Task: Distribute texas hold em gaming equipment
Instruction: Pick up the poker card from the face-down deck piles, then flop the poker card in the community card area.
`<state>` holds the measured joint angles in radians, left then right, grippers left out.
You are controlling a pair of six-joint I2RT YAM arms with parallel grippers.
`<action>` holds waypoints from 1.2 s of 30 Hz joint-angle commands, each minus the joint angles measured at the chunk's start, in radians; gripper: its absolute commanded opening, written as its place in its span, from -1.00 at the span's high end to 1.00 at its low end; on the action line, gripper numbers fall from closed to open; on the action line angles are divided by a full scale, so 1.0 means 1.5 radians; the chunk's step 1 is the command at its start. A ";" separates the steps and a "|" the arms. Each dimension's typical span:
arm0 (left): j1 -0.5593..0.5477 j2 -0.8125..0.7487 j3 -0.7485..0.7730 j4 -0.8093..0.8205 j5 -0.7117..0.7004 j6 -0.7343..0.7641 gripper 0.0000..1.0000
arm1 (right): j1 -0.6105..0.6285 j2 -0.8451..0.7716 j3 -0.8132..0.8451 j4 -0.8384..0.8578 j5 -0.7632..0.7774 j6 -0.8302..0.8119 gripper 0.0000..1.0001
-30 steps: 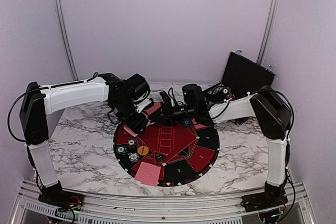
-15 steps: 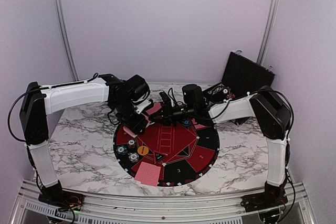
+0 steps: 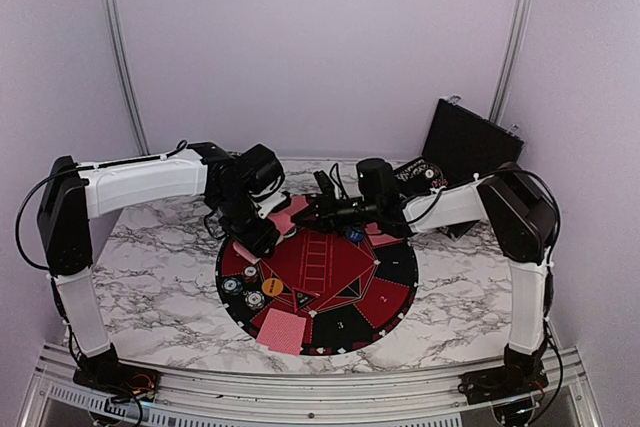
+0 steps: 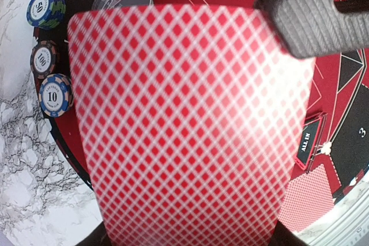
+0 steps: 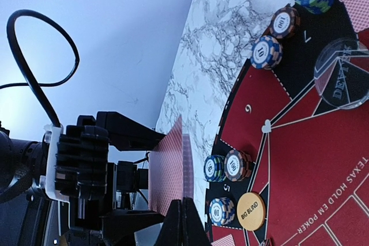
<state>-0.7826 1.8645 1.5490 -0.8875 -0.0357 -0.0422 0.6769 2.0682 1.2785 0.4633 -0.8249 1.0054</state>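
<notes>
The left gripper (image 5: 138, 174) is clamping a deck of pink-red diamond-backed playing cards (image 5: 167, 177) aloft over the eleven o'clock edge of the round red-and-black mat (image 3: 395, 282), presenting it. The right gripper (image 5: 183, 220), clenched, is apparently nipping the top card (image 4: 190, 125) by its corner to deal it. Striped chip stacks (image 5: 233, 165) and an orange blind disc (image 5: 251, 211) are crowding the seats below, toward nine o'clock.
</notes>
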 commanded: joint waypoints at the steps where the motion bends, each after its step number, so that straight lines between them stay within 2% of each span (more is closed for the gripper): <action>1: 0.003 -0.020 -0.006 -0.006 -0.004 -0.002 0.46 | -0.016 -0.036 -0.017 0.034 0.004 0.018 1.00; 25: 0.013 -0.021 -0.011 -0.002 -0.005 -0.001 0.47 | -0.070 -0.102 -0.105 0.086 0.025 0.047 1.00; 36: 0.019 -0.026 -0.019 0.002 -0.003 -0.002 0.47 | -0.090 -0.124 -0.128 0.060 0.042 0.021 1.00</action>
<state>-0.7643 1.8641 1.5284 -0.8864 -0.0357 -0.0425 0.5560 1.9293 1.0882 0.5655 -0.7864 1.0687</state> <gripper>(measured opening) 0.664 0.007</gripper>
